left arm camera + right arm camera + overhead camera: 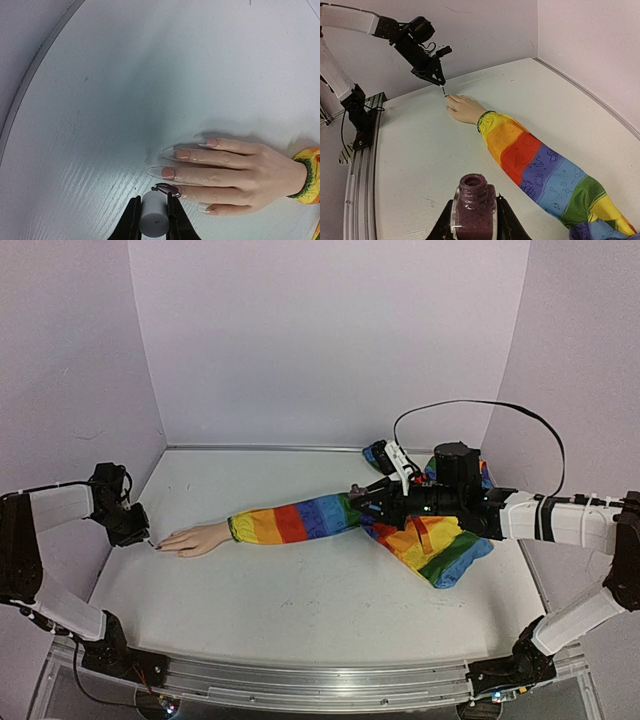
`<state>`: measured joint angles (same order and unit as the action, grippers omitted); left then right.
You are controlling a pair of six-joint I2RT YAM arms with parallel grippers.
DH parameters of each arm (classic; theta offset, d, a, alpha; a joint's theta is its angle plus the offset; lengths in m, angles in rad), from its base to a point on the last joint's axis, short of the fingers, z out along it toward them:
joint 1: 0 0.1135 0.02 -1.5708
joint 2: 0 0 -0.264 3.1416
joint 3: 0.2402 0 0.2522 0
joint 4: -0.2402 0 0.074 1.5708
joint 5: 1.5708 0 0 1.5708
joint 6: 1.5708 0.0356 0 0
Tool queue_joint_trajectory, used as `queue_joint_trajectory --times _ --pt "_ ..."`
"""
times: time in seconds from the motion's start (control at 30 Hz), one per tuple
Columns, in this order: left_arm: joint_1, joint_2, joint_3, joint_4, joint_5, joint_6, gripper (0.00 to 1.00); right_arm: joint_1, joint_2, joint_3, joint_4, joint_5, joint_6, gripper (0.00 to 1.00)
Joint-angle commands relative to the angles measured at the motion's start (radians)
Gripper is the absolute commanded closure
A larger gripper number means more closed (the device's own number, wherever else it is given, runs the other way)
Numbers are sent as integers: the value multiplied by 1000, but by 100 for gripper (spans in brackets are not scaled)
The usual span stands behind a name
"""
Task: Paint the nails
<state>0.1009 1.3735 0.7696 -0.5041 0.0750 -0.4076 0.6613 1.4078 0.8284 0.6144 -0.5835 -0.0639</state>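
On the mannequin hand (pixel 240 172), long clear nails (pixel 161 172), one dark.

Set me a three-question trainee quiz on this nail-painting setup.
1. True or false: the polish bottle in the right gripper is capped.
2. The brush held by the left gripper has its tip at: A) the rainbow sleeve; B) a nail of the mannequin hand; C) the table's edge.
3. Fill in: the mannequin hand lies palm ____.
Key: 1 false, its neck is open; 2 B; 3 down.
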Motion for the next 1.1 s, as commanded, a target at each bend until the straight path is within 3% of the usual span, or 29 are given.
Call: queue_joint_trajectory --times 0.0,0.33,1.07 --pt "6 -78 29 -6 8 18 100 -6 -4 28 59 -30 5 100" --pt "5 -19 44 7 94 15 100 -6 -4 29 59 -32 7 100" --pt "5 16 43 54 90 3 100 -6 -1 29 58 -27 4 100"
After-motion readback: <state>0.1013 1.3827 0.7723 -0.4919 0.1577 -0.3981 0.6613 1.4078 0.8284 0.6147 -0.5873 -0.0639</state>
